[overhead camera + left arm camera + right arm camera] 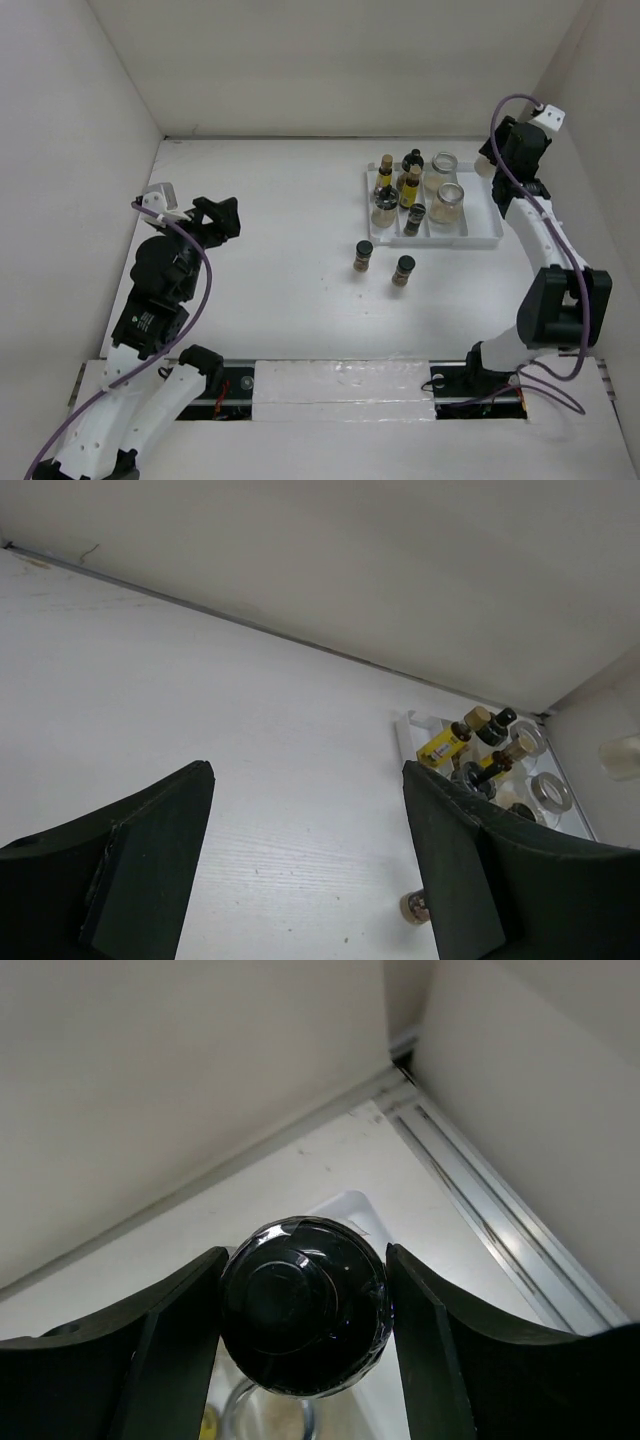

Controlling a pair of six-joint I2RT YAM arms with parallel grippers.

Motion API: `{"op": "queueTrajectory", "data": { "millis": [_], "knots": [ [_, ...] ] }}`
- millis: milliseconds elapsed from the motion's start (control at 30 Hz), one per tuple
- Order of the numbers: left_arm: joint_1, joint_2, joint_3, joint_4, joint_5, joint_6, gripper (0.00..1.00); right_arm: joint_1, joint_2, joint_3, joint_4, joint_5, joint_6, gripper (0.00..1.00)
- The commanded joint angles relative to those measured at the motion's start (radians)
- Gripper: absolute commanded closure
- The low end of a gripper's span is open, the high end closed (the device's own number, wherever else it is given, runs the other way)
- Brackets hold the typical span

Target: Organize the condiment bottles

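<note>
Overhead, most bottles (pixel 410 185) stand in the white tray (pixel 480 241) at the far right of the bench (pixel 280 200), with two brown jars (pixel 364 256) near it. Next, the left wrist shows the left pincer (pixel 307 780) released and empty. Lastly, the right pincer (pixel 305 1255) is clenched on a black-capped bottle (pixel 303 1310); it is glass, probably stiff, slick and breakable, best held at cap or neck.

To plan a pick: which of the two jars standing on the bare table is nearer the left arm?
The left brown jar; the right brown jar stands farther right.
</note>
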Motion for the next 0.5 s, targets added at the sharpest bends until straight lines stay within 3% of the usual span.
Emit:
{"op": "queueTrajectory", "data": {
  "millis": [0, 133, 467],
  "knots": [
    [0.005, -0.007, 0.007, 0.034, 0.02, 0.005, 0.28, -0.04, 0.084, 0.085, 0.087, -0.036, 0.063, 0.72],
    [0.005, -0.03, 0.007, 0.044, 0.02, 0.005, 0.28, -0.102, 0.203, 0.125, 0.072, -0.081, 0.074, 0.72],
    [0.005, -0.021, 0.007, 0.046, 0.031, 0.005, 0.28, -0.111, 0.428, 0.255, 0.095, -0.136, 0.042, 0.69]
  ]
}}
